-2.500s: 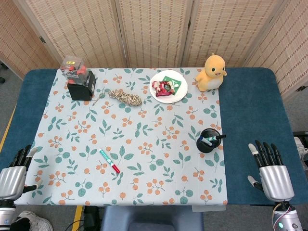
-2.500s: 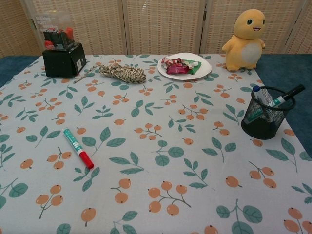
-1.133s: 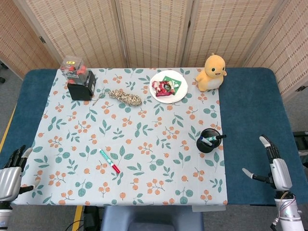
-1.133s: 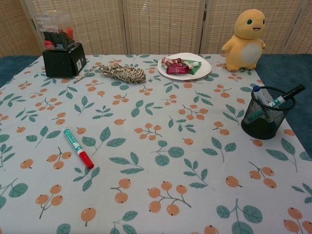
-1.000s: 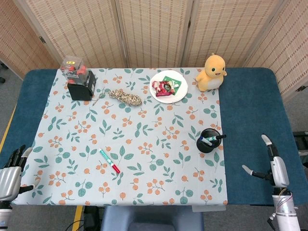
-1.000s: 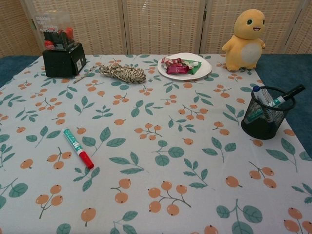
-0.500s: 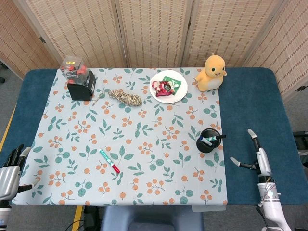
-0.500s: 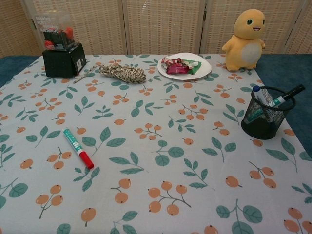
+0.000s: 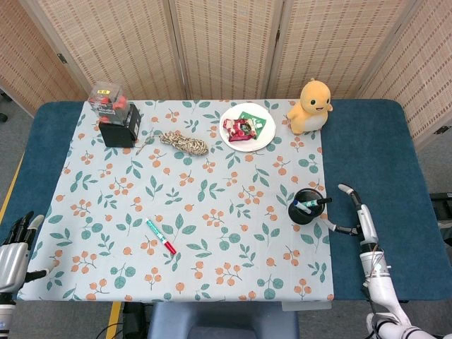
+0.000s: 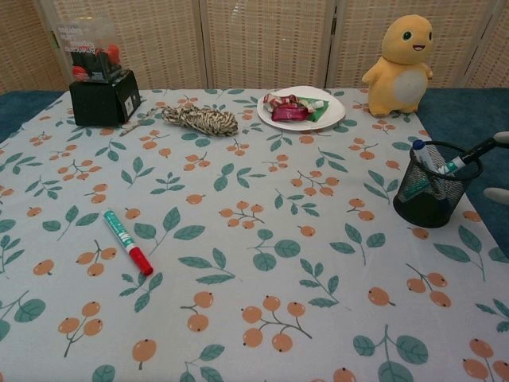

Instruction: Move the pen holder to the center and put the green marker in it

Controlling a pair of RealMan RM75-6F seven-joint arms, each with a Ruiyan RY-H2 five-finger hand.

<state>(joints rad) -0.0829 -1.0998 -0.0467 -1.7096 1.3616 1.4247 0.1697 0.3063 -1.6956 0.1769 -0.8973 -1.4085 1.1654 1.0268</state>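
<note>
Woven cane screens stand behind a blue worktop [image 9: 367,152] covered by a pale cloth printed with leaves and orange berries [image 9: 212,205]. I am on the first step — reaching for the black wire-mesh pen holder [image 9: 306,207], which stands near the cloth's right edge with a few pens already in it. My right hand [image 9: 357,215] hovers just beside it above the blue surface, thumb and fingers spread apart, holding nothing and not yet touching the mesh. My left hand [image 9: 14,247] lies at the near left corner, fingers open, empty.

Well apart from the holder, toward the near left of the cloth, lies the green marker with a red cap [image 9: 161,236], flat and slanted.

Next, as I judge it, I must close the right hand around the holder's wall — keeping it upright so the pens stay in — and carry it to the cloth's middle. The marker comes after.
</note>
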